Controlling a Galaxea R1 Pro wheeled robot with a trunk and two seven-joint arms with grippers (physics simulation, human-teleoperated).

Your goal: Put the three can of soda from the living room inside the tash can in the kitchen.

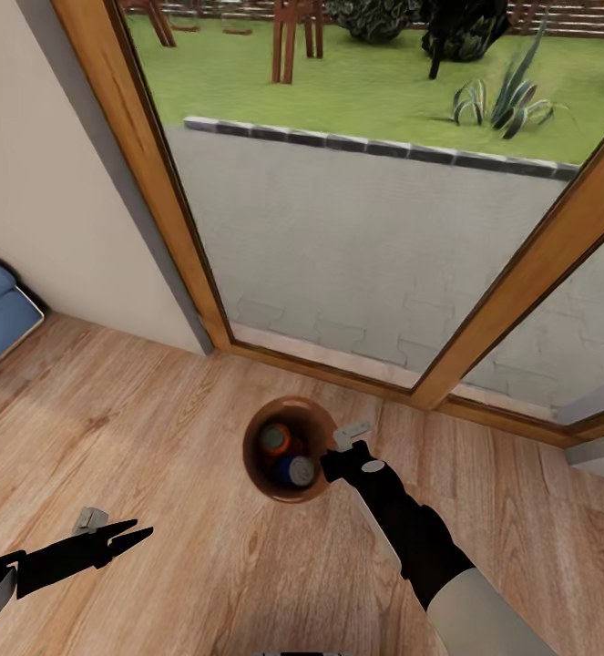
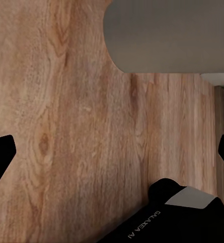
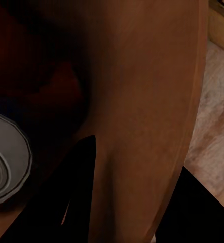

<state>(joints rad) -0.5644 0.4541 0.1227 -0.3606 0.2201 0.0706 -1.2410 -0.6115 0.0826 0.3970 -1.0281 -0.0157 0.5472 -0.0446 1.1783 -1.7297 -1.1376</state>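
Trash can point(image 1: 258, 469) stands upright on the plank floor point(image 1: 156, 410) by the glass door point(image 1: 356, 228), mouth upward. Inside, an orange can point(image 1: 275, 439) and blue can point(image 1: 295, 470) stand on end (silvery tops up). Right gripper point(image 1: 338, 453) clamps the bin's rim; left gripper point(image 1: 124, 538) is parted, empty.

The trash can point(image 1: 258, 474), glossy brown inside, stands upright on the wood floor near the glass doors, holding an orange can point(image 1: 275, 439) and a blue can point(image 1: 294, 470).
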